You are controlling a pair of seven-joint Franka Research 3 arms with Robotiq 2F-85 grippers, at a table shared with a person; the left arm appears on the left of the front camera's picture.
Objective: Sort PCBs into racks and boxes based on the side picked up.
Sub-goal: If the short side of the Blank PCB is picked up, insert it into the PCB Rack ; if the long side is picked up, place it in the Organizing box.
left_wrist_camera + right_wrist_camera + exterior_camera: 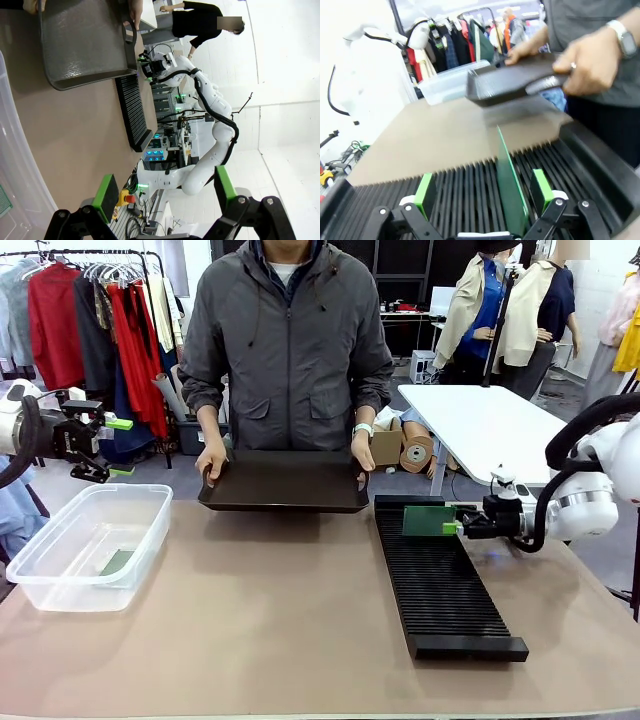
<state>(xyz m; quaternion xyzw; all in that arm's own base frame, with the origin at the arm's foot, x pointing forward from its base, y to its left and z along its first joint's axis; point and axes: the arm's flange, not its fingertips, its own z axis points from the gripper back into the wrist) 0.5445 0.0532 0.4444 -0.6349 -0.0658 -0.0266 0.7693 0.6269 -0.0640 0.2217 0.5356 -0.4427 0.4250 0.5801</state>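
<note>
The right gripper point(480, 200), its green-padded fingers point(424, 189) spread wide, straddles a thin green circuit board point(510, 190) standing on edge in the long black ribbed rack point(460, 190) at the bottom of the wrist frame; neither pad appears to press the board, which seems to stand by itself in a slot. In the front frame the same board point(428, 520) sits at the rack's point(440, 590) far end, centre right, with the gripper point(462, 527) just beside it. At upper left the left gripper point(118, 447) hangs in the air with its jaws wide and empty, above the clear plastic rectangular tub point(60, 585), where another green board point(117, 561) lies flat on the bottom. At top centre a person's hands point(211, 458) lift a smooth black shallow tray point(285, 485) off the brown tabletop point(280, 630), probably clearing or refilling it. The slots keep boards upright and apart; the tub simply collects the rest.
</note>
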